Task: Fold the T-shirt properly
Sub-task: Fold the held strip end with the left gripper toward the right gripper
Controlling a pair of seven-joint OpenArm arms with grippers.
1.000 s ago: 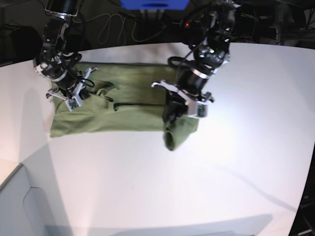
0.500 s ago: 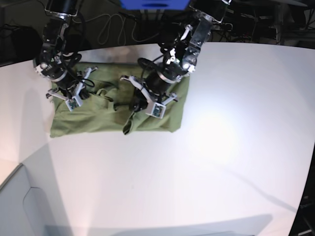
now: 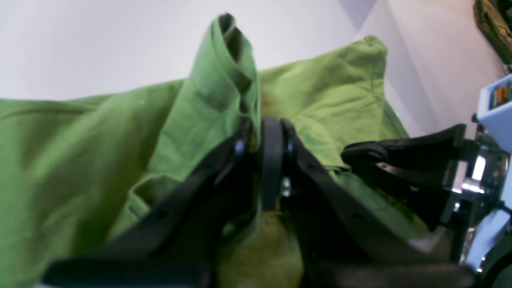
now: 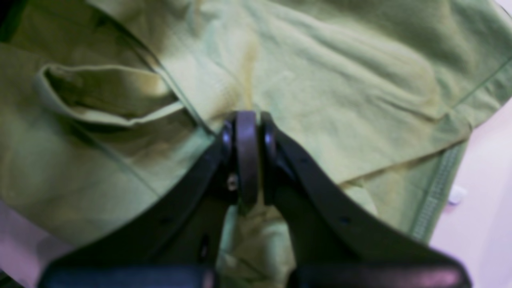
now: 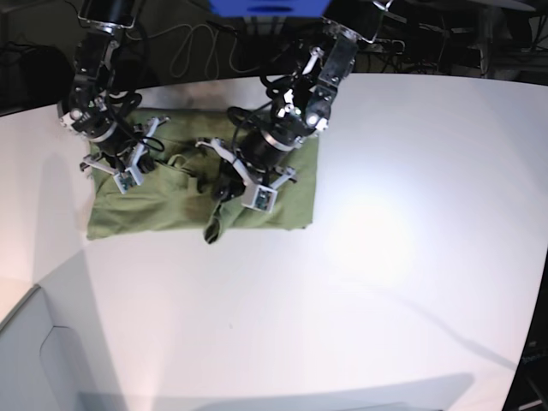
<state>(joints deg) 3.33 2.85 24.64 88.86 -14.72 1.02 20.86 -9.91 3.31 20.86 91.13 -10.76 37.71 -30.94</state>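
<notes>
The olive-green T-shirt (image 5: 163,210) lies on the left half of the white table (image 5: 394,257), with its right part doubled over to the left. My left gripper (image 5: 221,195) hovers over the shirt's middle, shut on a raised fold of cloth whose tip hangs near the front hem. In the left wrist view, that gripper (image 3: 264,128) pinches the T-shirt (image 3: 80,160), and the fold stands up beyond the fingertips. My right gripper (image 5: 144,161) is held above the shirt's left end. The right wrist view shows this gripper (image 4: 246,120) shut on the T-shirt (image 4: 340,100), beside a loose sleeve opening.
Cables (image 5: 197,43) and a blue box (image 5: 270,7) sit behind the table's far edge. The table's front left corner edge (image 5: 34,291) drops off to a lower grey surface. White tabletop stretches right of the shirt.
My left gripper has carried the shirt's right side leftward over the body, so the shirt is now narrower. The held fold hangs farther left. The right arm has not moved.
</notes>
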